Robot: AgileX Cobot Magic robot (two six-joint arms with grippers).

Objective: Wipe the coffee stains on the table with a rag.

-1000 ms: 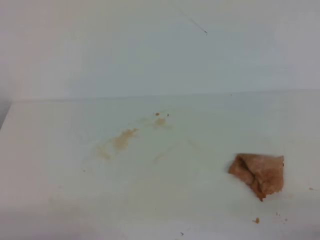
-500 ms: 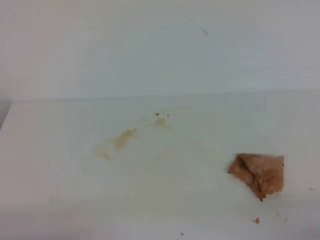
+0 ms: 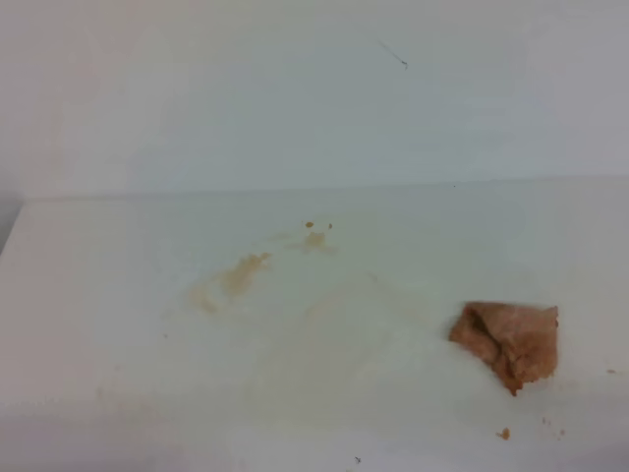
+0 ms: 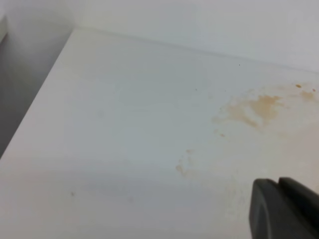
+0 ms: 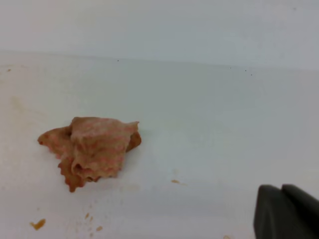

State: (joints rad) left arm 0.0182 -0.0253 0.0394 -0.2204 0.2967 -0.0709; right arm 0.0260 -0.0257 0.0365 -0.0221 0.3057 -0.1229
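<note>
The rag (image 3: 509, 339) lies crumpled on the right of the white table (image 3: 98, 324), free of either gripper. Pale tan coffee stains (image 3: 236, 277) streak the middle of the table, with a smaller blotch (image 3: 314, 238) and specks behind them. In the left wrist view the stains (image 4: 259, 108) sit ahead of my left gripper (image 4: 278, 181), whose dark fingers rest together, holding nothing. The right wrist view has the rag (image 5: 92, 149) to the left of my right gripper (image 5: 280, 187), which is shut and empty. Neither gripper appears in the exterior high view.
Small brown specks (image 3: 504, 433) dot the table in front of the rag. A white wall (image 3: 295, 98) rises behind the table. The table's left edge (image 4: 35, 109) drops off into shadow.
</note>
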